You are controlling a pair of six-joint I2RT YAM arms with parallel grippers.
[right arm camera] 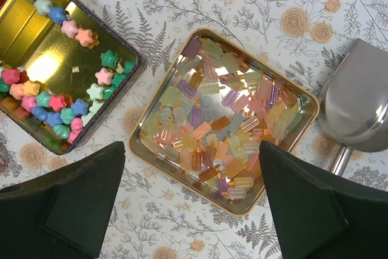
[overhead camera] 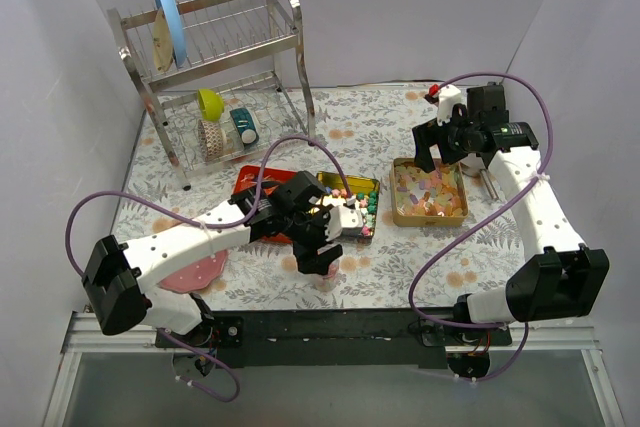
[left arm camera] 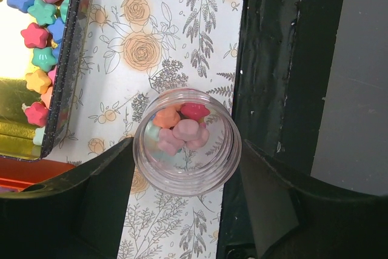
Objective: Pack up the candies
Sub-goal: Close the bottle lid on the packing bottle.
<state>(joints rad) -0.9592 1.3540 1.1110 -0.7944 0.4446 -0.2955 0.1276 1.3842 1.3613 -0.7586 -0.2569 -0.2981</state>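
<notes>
Your left jaws are closed on a small clear jar [left arm camera: 187, 150], one pad against each side of its wall. The jar holds a handful of star-shaped candies [left arm camera: 182, 130]. It is close to the near edge of the floral surface [left arm camera: 163, 40], just beside the black rail [left arm camera: 273, 59]. I cannot tell whether its base rests on the surface or hangs lifted.

That spot is your main hazard. The wall is round and smooth, so a tilt or a quick swing could let the jar turn in the grip and shed its stars. Anything spilled here may roll off the near edge. Keep it upright and bring it away from the rail.

More stars lie in the dark-rimmed tin [right arm camera: 54, 40] at centre, crowded toward its near side. Carry the jar in too low and you may clip that rim.

Your right jaws are spread wide and empty, hovering over the gold tray [right arm camera: 303, 98] heaped with lolly-shaped jellies [right arm camera: 212, 125]. A metal scoop [right arm camera: 357, 107] lies just right of the tray.

Pushing straight down into the heap would likely scatter the small, slippery pieces. It could also nudge the tray into the tin beside it. Both arms work near that tin, so watch that they do not meet.
</notes>
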